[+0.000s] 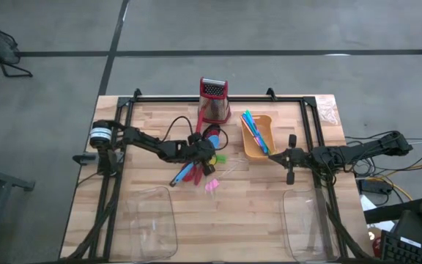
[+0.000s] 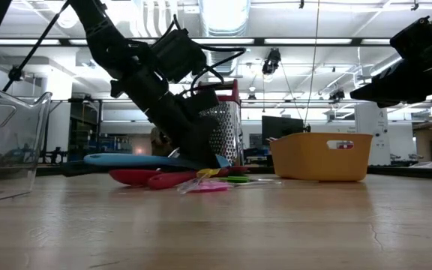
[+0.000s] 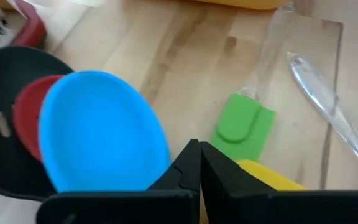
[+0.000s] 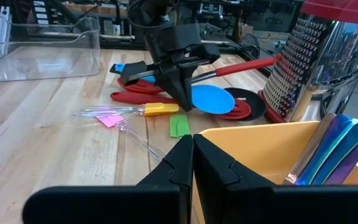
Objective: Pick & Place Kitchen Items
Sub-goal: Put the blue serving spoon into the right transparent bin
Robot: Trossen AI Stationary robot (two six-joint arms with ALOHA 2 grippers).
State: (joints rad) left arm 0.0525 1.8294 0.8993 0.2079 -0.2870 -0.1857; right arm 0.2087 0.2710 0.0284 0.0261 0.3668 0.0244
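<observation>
Utensil pile (image 1: 200,163) sits mid-table, in front of the grater (image 1: 214,100): blue spoon (image 3: 101,140) over red spoon (image 3: 27,115) over black ladle (image 3: 8,74), plus green spatula (image 3: 244,124), a yellow-handled piece (image 4: 157,109), pink bit (image 1: 212,185).

Left gripper (image 4: 182,99) is down in the pile, tips together at the blue spoon's edge; cannot tell if it actually pinches anything.

Right gripper (image 1: 290,160) hovers closed and empty just beside the yellow bin (image 1: 264,150), which holds coloured sticks (image 1: 253,130).

Clear trays (image 1: 152,220) near the front edge look empty.

Progress looks early: only the sticks are binned, the spoons, ladle and small pieces all remain.
</observation>
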